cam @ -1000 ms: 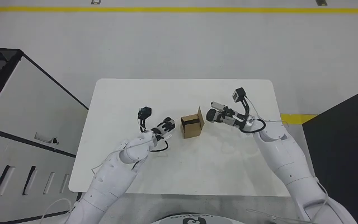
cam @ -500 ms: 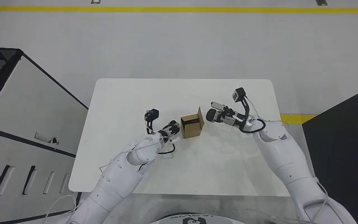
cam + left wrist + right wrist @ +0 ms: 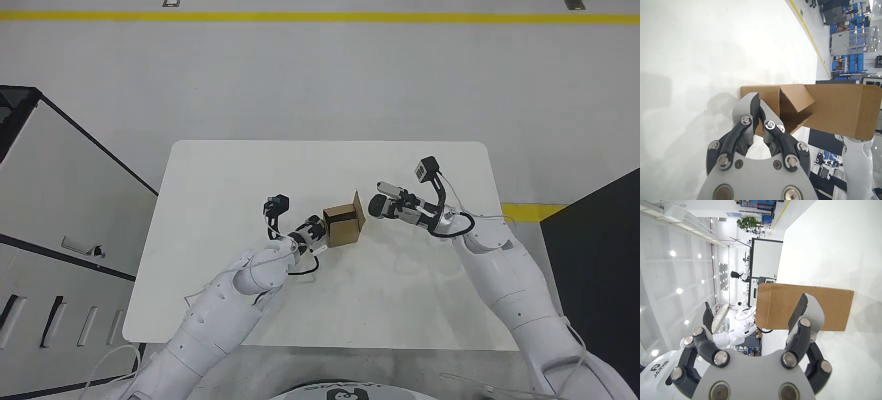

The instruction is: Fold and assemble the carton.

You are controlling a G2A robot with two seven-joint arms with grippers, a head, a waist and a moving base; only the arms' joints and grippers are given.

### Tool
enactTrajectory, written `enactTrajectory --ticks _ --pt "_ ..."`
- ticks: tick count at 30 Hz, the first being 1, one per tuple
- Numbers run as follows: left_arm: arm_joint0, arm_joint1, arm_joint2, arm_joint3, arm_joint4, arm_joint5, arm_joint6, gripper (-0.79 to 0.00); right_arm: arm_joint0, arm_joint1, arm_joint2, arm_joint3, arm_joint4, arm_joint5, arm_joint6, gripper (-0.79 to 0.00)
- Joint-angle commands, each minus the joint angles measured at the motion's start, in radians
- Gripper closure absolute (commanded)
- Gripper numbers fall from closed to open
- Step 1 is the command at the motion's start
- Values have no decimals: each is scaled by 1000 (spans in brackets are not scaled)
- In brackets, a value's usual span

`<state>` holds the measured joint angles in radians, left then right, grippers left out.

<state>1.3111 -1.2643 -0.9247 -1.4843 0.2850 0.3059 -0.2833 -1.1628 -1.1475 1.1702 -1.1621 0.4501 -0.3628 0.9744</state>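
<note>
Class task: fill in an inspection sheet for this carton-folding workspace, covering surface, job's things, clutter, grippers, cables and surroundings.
Surface: white rectangular table.
Job's things: brown cardboard carton mid-table, one end's flaps unfolded.
Clutter: nothing seen.
Grippers: left gripper, fingers together, at the carton's closed side; right gripper, fingers open, facing the raised flap at its open end.
Cables: black cable looped at the left wrist.
Surroundings: yellow floor line; grey unit beside the table.

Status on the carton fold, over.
Left claw shut at closed side of carton. Right claw open beside raised flap. Assembly unfinished. Nothing blocking.
</note>
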Motion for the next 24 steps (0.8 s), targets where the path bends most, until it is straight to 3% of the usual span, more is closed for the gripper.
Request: enactTrajectory --ticks 1,6,17,24 --pt "0 0 0 0 0 0 0 0 0 0 0 0 0 0 0 -785" --pt "0 0 0 0 0 0 0 0 6 1 -2 -19 -25 4 4 -785" --pt "0 0 0 0 0 0 0 0 172 38 -16 -173 -362 188 273 -785" --pt "0 0 0 0 0 0 0 0 178 38 -18 -174 -378 187 275 -785"
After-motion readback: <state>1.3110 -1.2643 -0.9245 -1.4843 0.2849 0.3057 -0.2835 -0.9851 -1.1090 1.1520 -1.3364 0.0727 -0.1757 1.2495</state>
